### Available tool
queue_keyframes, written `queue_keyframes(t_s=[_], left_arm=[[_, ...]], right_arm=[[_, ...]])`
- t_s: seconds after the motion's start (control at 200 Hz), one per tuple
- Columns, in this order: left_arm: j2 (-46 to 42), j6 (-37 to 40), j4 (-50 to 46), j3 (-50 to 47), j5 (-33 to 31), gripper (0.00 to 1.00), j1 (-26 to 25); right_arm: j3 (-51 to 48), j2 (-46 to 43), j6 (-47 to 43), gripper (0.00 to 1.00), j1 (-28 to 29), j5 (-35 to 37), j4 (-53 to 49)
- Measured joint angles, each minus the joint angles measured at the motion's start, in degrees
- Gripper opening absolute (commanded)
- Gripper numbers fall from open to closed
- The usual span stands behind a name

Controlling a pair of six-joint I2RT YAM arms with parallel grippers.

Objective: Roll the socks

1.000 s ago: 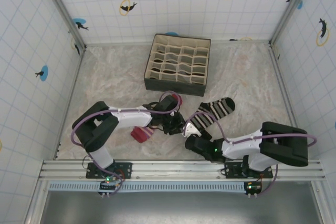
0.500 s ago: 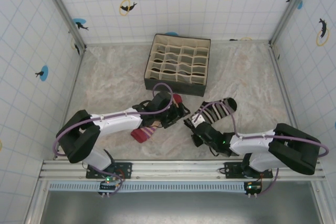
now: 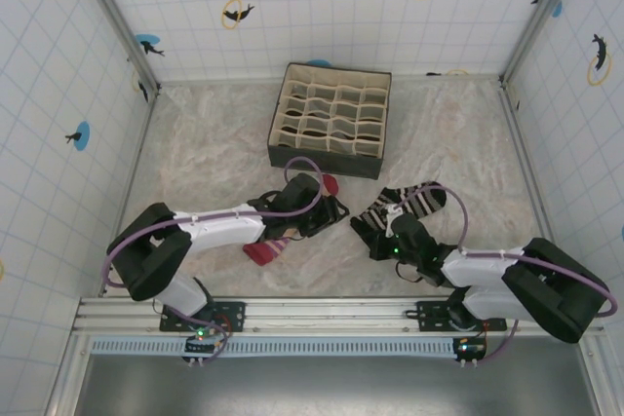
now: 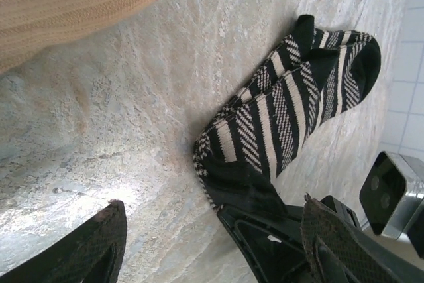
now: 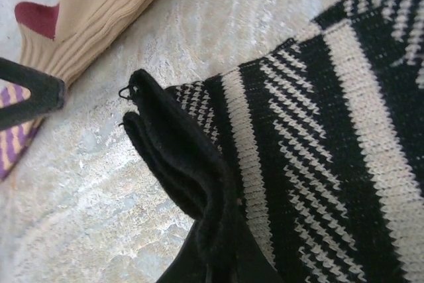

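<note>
Farthest left on the pale marbled table (image 3: 195,143) we see the short peach ribbed sock with dark red toe and purple-striped cuff (image 3: 266,249). It lies flat and slantwise beneath the left arm, unrolled. The left gripper (image 3: 328,211) hovers near its toe; in the wrist view its fingers (image 4: 96,246) stand wide apart with nothing between them. Next comes the short black-and-white striped knit sock (image 3: 414,202), flat except at its black cuff (image 5: 175,157), which is bunched and lifted where the right gripper (image 3: 373,226) appears pinched closed on it. Behind both stands the dark fabric organiser box with beige cells (image 3: 331,122). We judge the rolling barely begun: one cuff is gripped and nothing is turned over. The next move probably calls for folding that cuff onto the foot, with the free gripper pinning the fabric.
</note>
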Motion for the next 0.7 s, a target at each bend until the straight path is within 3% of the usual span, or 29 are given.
queue_keyframes(t_s=[0.34, 0.701], left_arm=[[3.3, 3.5, 0.6, 1.0, -1.1, 0.58, -2.5], [4.2, 9.4, 3.8, 1.5, -0.2, 0.52, -2.7]], right_arm=[[-1.9, 0.5, 18.2, 0.00, -5.2, -6.4, 2.9], [-2.5, 2.7, 28.6, 0.00, -5.9, -8.2, 6.4]])
